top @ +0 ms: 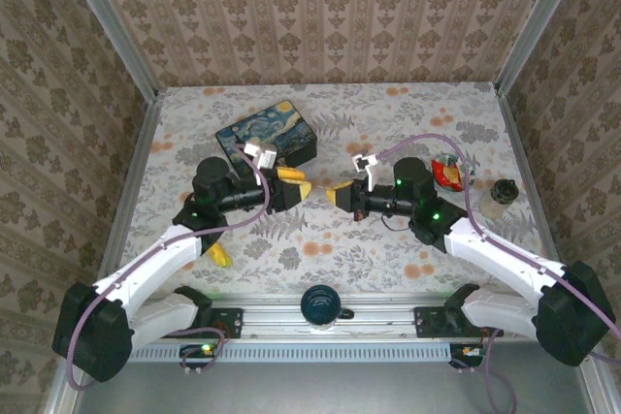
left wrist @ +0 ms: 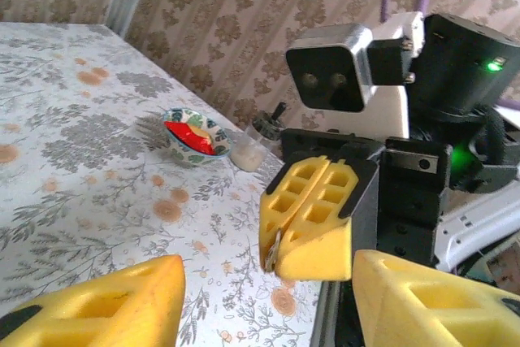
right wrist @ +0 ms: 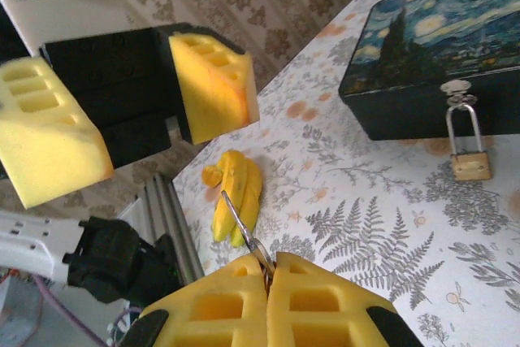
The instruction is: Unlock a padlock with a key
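On the table's (top: 320,249) far side, left of centre, sits the blue box (right wrist: 439,46), with the padlock (right wrist: 470,163) hanging from its latch, shackle shut. The left gripper (left wrist: 272,302) gapes wide and empty, facing the right gripper (right wrist: 268,270), whose jaws pinch the key (right wrist: 242,225). Step 1, presenting the key, seems in hand. Next, the blade needs aiming at the keyhole while the padlock is steadied.

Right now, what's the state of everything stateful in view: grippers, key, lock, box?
left gripper: open, holding nothing
right gripper: shut on the key
key: pinched at its head, blade sticking out past the fingertips
padlock: shackle closed, hanging from the box's latch
box: lid shut
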